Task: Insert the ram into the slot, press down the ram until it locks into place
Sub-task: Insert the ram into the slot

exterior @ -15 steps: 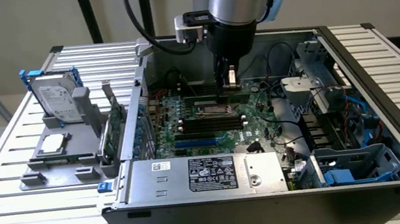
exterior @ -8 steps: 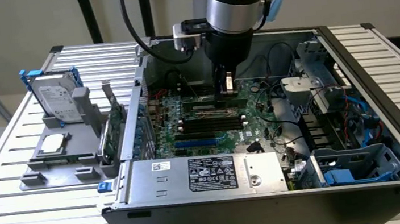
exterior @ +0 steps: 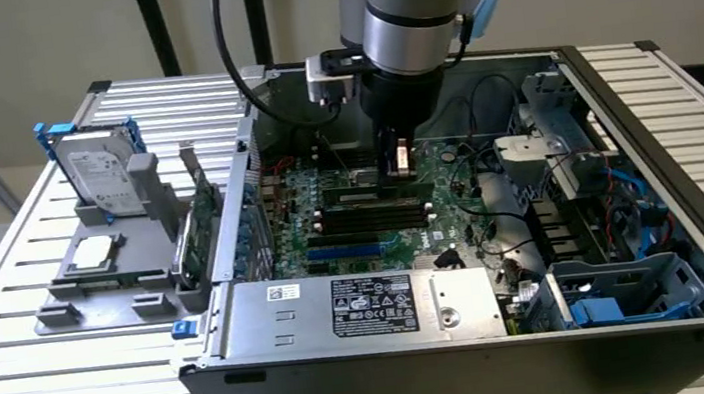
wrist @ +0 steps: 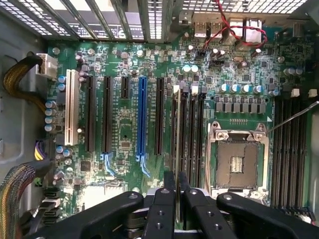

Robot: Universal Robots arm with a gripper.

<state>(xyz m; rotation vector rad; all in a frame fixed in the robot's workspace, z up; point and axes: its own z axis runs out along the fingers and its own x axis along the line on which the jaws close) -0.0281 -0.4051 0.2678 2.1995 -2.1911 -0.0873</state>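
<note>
In the wrist view the ram (wrist: 177, 129) shows edge-on as a thin pale line. It is held above the slot (wrist: 174, 107), the outermost of several parallel black sockets (wrist: 192, 129) beside the CPU socket. My gripper (wrist: 177, 191) is shut on the ram near one end, with a black finger (wrist: 167, 199) pressed to each side. In the exterior view my gripper (exterior: 395, 163) reaches down into the open case, and the green ram (exterior: 355, 194) is held above the black sockets. I cannot tell whether the end clips are closed.
A bright blue slot (wrist: 141, 119) and black expansion slots lie beside the memory sockets. An open CPU socket (wrist: 238, 159) and another socket bank (wrist: 291, 149) sit on the other side. The power supply (exterior: 365, 306), drive cage (exterior: 632, 288) and cables (wrist: 234, 25) crowd the case. A hard drive (exterior: 100, 172) stands outside.
</note>
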